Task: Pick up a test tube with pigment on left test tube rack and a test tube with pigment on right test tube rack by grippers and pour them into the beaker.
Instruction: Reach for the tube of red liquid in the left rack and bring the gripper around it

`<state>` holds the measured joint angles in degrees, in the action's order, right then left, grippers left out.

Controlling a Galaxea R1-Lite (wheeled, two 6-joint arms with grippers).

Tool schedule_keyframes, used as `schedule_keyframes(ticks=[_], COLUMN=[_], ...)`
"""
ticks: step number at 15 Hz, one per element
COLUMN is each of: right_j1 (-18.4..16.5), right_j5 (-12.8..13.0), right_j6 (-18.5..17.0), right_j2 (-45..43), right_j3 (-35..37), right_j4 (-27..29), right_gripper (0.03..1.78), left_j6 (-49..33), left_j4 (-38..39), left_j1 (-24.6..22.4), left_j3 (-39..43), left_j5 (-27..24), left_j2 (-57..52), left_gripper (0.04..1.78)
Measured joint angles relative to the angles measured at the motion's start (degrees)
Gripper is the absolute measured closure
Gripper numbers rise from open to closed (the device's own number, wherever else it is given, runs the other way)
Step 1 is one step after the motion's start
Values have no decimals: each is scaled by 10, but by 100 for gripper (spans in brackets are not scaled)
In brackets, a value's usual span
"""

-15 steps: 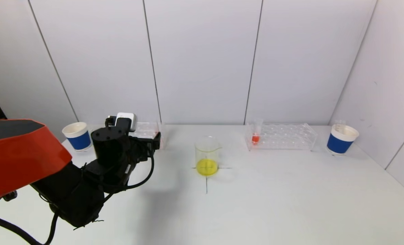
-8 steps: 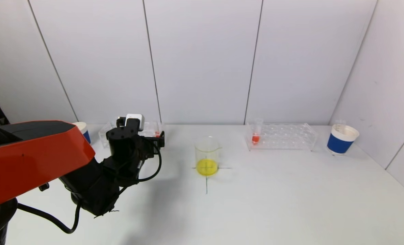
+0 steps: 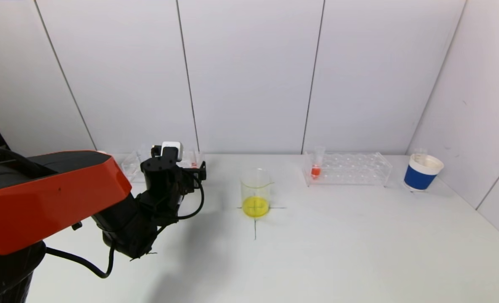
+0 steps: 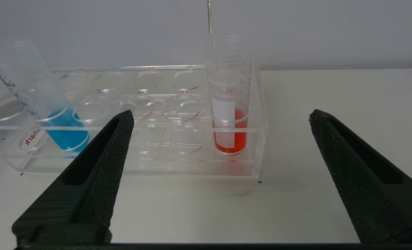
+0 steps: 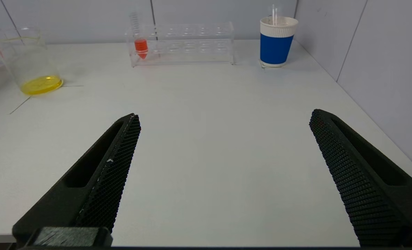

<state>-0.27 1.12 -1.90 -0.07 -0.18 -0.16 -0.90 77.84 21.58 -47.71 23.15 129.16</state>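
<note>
White table (image 3: 338,235), left gripper (image 4: 220,116) spread wide facing red-filled tube (image 4: 229,104), blue tube (image 4: 39,97) only wrist-visible, right gripper (image 5: 223,118) agape.

Two clear racks stand on the tabletop: the left test tube rack (image 4: 157,139) and the right test tube rack (image 3: 350,168). Three tubes hold pigment: a blue tube (image 4: 49,114), a red tube (image 4: 229,114), and an orange-red tube (image 3: 316,166). There is one beaker (image 3: 256,191) and two blue paper cups (image 3: 422,172).

Counter (image 3: 338,252): white, matt, with a thin cross drawn at centre. Walls (image 3: 249,75): pale grey panels with dark vertical seams, enclosing the back and right side.
</note>
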Motion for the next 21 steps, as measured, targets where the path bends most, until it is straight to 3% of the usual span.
schedule_keyframes(ticks=[21], right_j1=[0], right_j5=[0], right_j6=[0], right_j2=[0], right_j3=[0], right_j4=[0], right_gripper=[4], left_j6=[1], left_j4=[-15], left_j1=[-18], left_j3=[-81], left_j5=[11], left_j2=[57], left_gripper=[6])
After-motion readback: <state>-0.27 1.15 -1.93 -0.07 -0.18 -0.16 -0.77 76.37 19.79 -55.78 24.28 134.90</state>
